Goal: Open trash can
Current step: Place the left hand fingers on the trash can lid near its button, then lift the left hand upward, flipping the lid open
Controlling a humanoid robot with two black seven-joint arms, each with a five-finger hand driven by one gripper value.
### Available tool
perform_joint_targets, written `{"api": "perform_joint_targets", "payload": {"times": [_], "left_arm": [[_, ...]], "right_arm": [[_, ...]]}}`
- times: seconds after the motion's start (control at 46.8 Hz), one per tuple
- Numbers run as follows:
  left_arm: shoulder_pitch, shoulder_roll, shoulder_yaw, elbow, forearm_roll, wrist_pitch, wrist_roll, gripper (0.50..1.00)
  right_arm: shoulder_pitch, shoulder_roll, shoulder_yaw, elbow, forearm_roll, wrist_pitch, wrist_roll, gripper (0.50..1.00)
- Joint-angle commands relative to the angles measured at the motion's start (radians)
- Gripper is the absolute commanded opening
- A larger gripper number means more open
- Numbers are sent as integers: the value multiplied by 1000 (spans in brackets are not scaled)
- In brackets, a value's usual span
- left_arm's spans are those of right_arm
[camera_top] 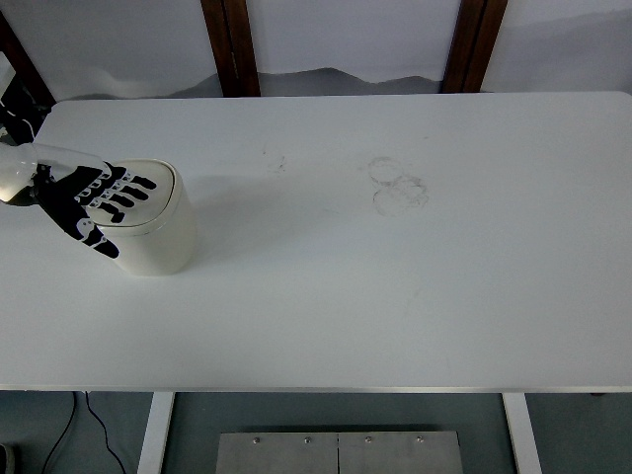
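A small cream-white trash can (158, 235) stands on the left part of the white table (395, 276). Its lid (158, 188) looks closed and flat. My left hand (107, 197), black and white, comes in from the left edge and lies flat on top of the lid with its fingers (133, 194) stretched out across it. The thumb (99, 240) hangs over the can's front left side. The hand grasps nothing. The right arm is out of view.
Faint ring-shaped smudges (398, 184) mark the table's middle. Two dark wooden posts (231, 44) stand behind the far edge. The table's white legs (156, 430) and a metal plate (338, 452) show below the near edge.
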Motion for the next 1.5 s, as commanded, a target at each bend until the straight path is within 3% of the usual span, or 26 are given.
{"api": "perform_joint_targets", "payload": {"times": [0.0,0.513,1.004,1.474], "left_arm": [[6,0,0,0,0,0,1,1000],[-2,6,-9,0,-3,0,1,1000],[-134,6,-9,23,-78,0,1,1000],[-252,-20,-11,144,-193,0,1,1000]], "right_arm": [[0,0,0,0,0,0,0,995],[0,0,0,0,0,0,0,995],[0,0,0,0,0,0,0,995],[0,0,1,0,0,0,0,995]]}}
